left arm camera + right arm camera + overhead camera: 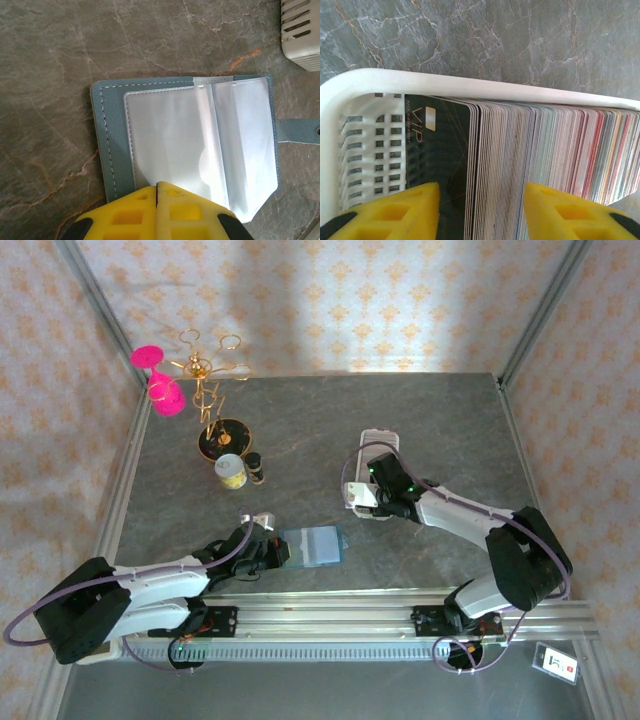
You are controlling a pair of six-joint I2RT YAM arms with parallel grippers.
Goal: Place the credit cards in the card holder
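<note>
Credit cards (530, 150), thin plastic ones in black, white, pink and other colours, stand on edge in a tight row inside the long white plastic tray (470, 82); the front one is dark and says VIP. Everything sits on a big grey stone-look table (450, 430); papered walls close it in on three sides and a metal rail (350, 605) runs along the near edge; the middle and the far right of the table are bare, so there is room to move there.

The tray lies right of the middle, apart from the small teal-blue folding card holder (312, 547); that one lies open and flat near the rail, clear pockets up, with its little clasp tab (300, 131) sticking out at one side. At the far left stand a gold wire rack (210, 380) with pink round things (160, 380), a small pale-lidded jar (230, 470) and a tiny dark bottle (256, 470), well away from both arms.

The right gripper (480, 192) is partly open; its yellow fingers reach down into the tray with a bunch of the front cards between them, and the tray's end wall is just beside one finger. The left gripper (156, 200) is squeezed tight, its tips at the card holder's left edge; I cannot tell whether it pinches that edge.
</note>
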